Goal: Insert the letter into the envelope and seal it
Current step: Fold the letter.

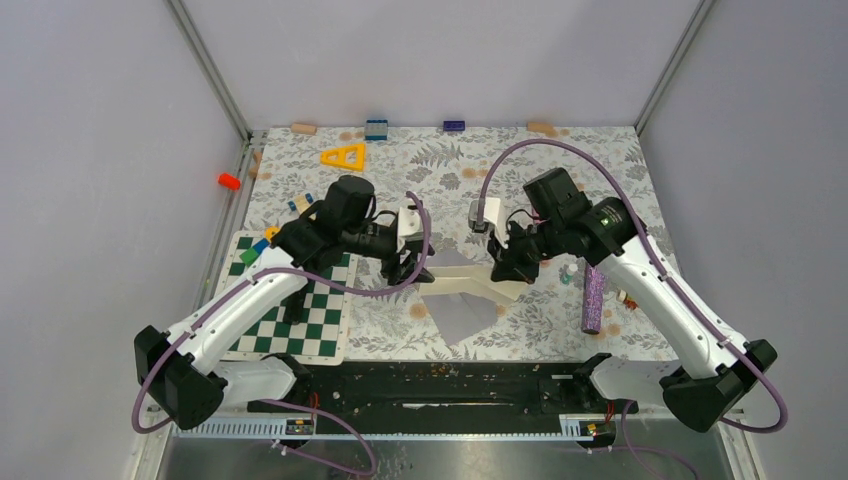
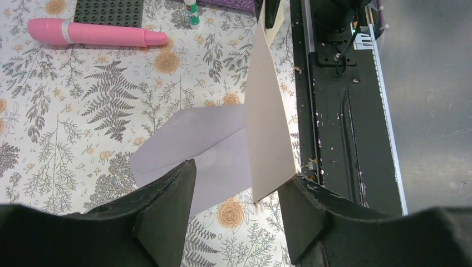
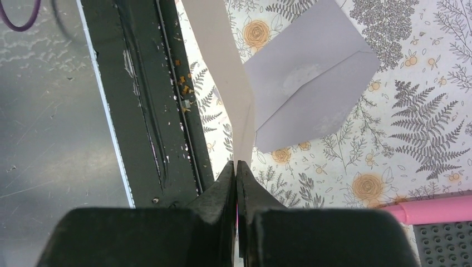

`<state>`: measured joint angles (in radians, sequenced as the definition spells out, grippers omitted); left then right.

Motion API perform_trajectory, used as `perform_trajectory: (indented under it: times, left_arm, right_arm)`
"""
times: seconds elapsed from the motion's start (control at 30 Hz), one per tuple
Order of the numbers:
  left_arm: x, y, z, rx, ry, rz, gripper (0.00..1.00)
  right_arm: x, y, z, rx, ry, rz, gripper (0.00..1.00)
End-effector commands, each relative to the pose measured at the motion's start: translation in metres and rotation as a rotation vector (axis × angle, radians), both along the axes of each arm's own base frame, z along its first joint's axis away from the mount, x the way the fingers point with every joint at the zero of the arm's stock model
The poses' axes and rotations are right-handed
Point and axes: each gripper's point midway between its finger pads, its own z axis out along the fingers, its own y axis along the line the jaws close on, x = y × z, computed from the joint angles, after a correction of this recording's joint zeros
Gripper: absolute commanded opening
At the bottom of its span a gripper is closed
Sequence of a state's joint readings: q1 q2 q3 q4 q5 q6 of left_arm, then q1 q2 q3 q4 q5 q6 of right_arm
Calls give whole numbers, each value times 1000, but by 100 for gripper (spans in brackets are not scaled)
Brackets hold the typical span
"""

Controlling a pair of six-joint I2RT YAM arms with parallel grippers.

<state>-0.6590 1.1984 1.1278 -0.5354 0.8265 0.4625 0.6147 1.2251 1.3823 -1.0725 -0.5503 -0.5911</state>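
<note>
The right gripper (image 3: 236, 167) pinches the letter (image 3: 222, 67) on edge over the envelope (image 2: 206, 144), flat by the table's (image 2: 83, 139) near edge; the left gripper (image 2: 238, 178) gapes. With this one-sided hold, it may twist and miss the pocket.

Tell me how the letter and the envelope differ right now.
Colour: the letter is cream-tan, the envelope is grey. Pose: the letter is raised on edge and slightly bent, while the envelope lies flat on the table. Hold: the letter is pinched in the shut right end effector, while nothing grips the envelope. Both are thin sheets of paper.
</note>
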Motion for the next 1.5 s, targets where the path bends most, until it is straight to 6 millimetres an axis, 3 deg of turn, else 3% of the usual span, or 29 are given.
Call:
perform_trajectory:
  times: [0.0, 0.13, 0.3, 0.37, 0.47, 0.53, 0.97, 1.07, 1.33, 1.47]
  left_arm:
    - [3, -2, 19, -59, -38, -2, 56]
    - [4, -4, 23, -79, -27, 3, 46]
    - [5, -7, 25, -93, -5, 0, 10]
    - [6, -8, 25, -94, 1, 2, 0]
    - [5, -8, 21, -90, 5, -1, 0]
    - [4, -8, 17, -85, 14, -9, 0]
    - [-5, -13, 2, -73, 95, -70, 0]
    - [-5, -14, 0, -69, 106, -71, 0]
    - [-4, -13, -2, -64, 103, -72, 0]
    - [-4, -12, -2, -59, 95, -70, 0]
  right_arm:
    - [-8, 0, 12, 58, 7, 20, 0]
    - [-9, 3, 10, 70, 36, 31, 0]
    - [-8, 8, 3, 63, 80, 38, 2]
    - [-8, 9, 1, 62, 89, 43, 11]
    - [-5, 8, 1, 57, 67, 47, 37]
    - [0, 10, 4, 64, 41, 49, 48]
    - [38, 42, 24, 213, -103, -18, 62]
    - [36, 51, 18, 201, -86, 9, 61]
    - [32, 58, 1, 154, -19, 40, 22]
    - [27, 52, -2, 143, -28, 58, 14]
